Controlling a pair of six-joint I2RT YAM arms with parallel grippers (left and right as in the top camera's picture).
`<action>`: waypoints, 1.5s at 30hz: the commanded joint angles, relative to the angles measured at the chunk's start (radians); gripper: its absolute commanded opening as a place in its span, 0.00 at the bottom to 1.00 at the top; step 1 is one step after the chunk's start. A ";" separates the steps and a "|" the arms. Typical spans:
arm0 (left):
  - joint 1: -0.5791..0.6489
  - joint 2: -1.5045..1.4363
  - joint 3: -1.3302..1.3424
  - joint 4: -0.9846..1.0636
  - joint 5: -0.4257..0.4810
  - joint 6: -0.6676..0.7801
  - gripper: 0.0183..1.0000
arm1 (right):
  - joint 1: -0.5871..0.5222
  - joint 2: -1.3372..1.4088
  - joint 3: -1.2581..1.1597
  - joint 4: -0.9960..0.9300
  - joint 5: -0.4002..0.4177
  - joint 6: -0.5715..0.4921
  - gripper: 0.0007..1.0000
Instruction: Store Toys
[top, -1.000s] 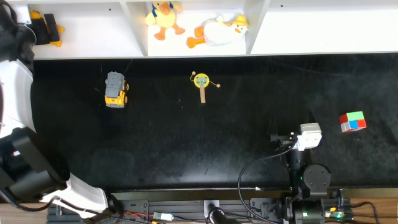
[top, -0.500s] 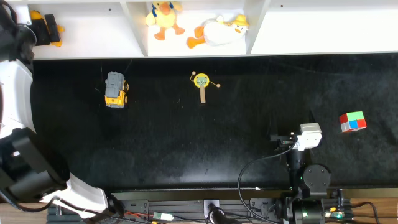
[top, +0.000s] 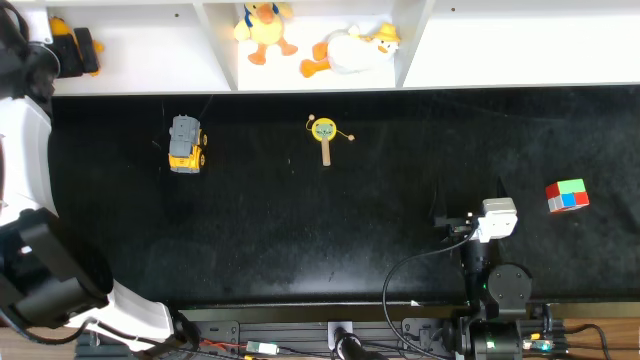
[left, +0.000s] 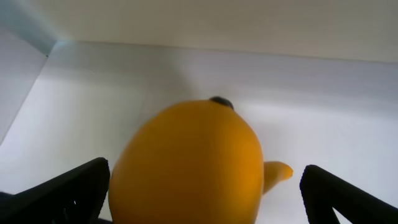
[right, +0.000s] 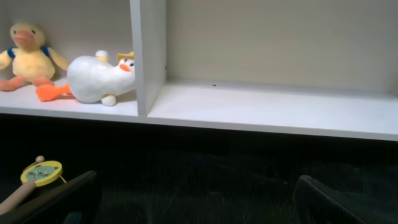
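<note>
Two end effectors, both spread. The left end effector (left: 205, 169) sits inside the leftmost compartment of the shelf (right: 267, 109), a finger on either side of a yellow toy (left: 186, 155). One finger is just beside the toy and the other stands apart from it, so nothing is pinched. The toy seems to rest on the white compartment floor, with the back wall close beyond it. This looks like its storage slot. With the fingers wide, the placing looks done, and the arm would need to back straight out without nudging the toy.

The right end effector (right: 196, 180) hangs well above the black surface (top: 400, 180), fingers wide and holding nothing, facing the shelf. Off to one side, the rattle (right: 40, 173) lies flat on the surface. Farther on, past the divider (right: 148, 56), the goose (right: 96, 78) lies on its side with the duck (right: 28, 53) sitting next to it, both stored.

On the surface the cube (top: 567, 195) lies near the right end effector, while the truck (top: 185, 143) stands well apart from either one. Three toys appear left to store. The cube is probably the right arm's easiest pick, since it lies on that arm's side.
</note>
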 joint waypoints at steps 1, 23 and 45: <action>-0.010 -0.025 0.010 -0.033 0.013 0.001 1.00 | 0.005 -0.006 -0.013 0.005 0.008 0.004 0.99; -0.010 -0.071 0.007 -0.105 -0.008 0.000 1.00 | 0.005 -0.006 -0.013 0.005 0.008 0.004 1.00; -0.010 -0.278 -0.167 -0.121 -0.026 0.004 1.00 | 0.005 -0.006 -0.013 0.005 0.008 0.004 0.99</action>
